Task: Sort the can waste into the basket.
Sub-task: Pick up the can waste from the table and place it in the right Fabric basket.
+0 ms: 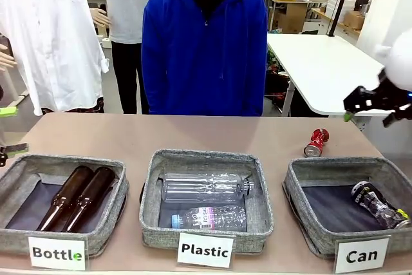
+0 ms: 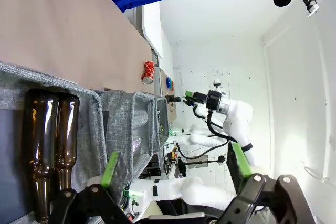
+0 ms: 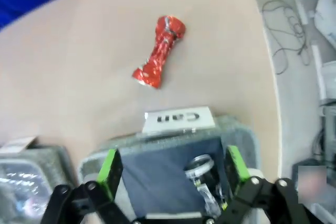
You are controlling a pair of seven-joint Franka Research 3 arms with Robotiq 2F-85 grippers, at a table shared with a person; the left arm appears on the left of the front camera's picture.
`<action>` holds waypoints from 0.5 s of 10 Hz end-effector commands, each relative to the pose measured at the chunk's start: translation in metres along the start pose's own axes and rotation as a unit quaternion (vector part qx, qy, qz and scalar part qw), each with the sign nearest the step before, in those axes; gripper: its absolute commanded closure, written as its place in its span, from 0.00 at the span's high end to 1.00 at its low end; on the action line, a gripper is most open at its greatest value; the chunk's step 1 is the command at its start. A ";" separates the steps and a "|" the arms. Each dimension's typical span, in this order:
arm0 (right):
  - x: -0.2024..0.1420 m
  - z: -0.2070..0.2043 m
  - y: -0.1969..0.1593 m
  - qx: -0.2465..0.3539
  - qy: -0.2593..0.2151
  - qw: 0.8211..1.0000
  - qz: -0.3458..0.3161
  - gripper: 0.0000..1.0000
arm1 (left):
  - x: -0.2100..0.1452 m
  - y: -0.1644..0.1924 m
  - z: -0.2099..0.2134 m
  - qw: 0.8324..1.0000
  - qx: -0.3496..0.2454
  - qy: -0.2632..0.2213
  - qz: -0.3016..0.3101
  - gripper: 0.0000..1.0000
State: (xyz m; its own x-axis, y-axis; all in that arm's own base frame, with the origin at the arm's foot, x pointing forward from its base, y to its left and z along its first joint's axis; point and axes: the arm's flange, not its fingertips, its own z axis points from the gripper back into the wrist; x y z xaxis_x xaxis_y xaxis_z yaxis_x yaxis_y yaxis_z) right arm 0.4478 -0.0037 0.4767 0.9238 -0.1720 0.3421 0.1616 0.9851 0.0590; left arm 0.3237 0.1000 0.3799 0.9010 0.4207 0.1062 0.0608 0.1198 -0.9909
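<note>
A crushed red and silver can (image 1: 316, 142) lies on the table just behind the grey basket (image 1: 296, 188) labelled "Can". A black can (image 1: 376, 204) with silver ends lies inside that basket. My right gripper (image 1: 368, 115) hovers open above the table's right end, high over the basket. Its wrist view looks down on the red can (image 3: 159, 59), the basket wall (image 3: 247, 135) and the black can (image 3: 202, 174), with nothing between the open gripper's (image 3: 173, 169) fingers. My left gripper (image 1: 8, 131) sits open at the far left edge, empty in its own view (image 2: 174, 166).
The "Bottle" basket (image 1: 19, 165) holds two brown glass bottles (image 1: 77, 198). The "Plastic" basket (image 1: 154, 165) holds two clear bottles (image 1: 203, 188). A person in a blue hoodie (image 1: 203, 49) stands at the far side. Bare table stretches behind the baskets.
</note>
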 end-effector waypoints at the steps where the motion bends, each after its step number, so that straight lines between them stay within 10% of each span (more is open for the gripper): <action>1: 0.059 -0.034 0.007 -0.025 0.047 0.998 0.031 1.00 | -0.001 -0.004 0.001 1.000 -0.003 0.003 0.003 1.00; 5: 0.089 -0.115 0.024 -0.038 0.137 0.981 0.128 1.00 | -0.001 -0.004 0.001 1.000 -0.003 0.003 0.003 1.00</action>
State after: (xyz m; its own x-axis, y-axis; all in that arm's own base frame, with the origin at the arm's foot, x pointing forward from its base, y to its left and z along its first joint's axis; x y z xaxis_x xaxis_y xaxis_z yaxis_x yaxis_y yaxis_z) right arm 0.5652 0.0016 0.3895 0.9949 0.0244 0.0974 -0.0176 0.9974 -0.0705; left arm 0.3237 0.1000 0.3799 0.9011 0.4204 0.1062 0.0609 0.1197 -0.9909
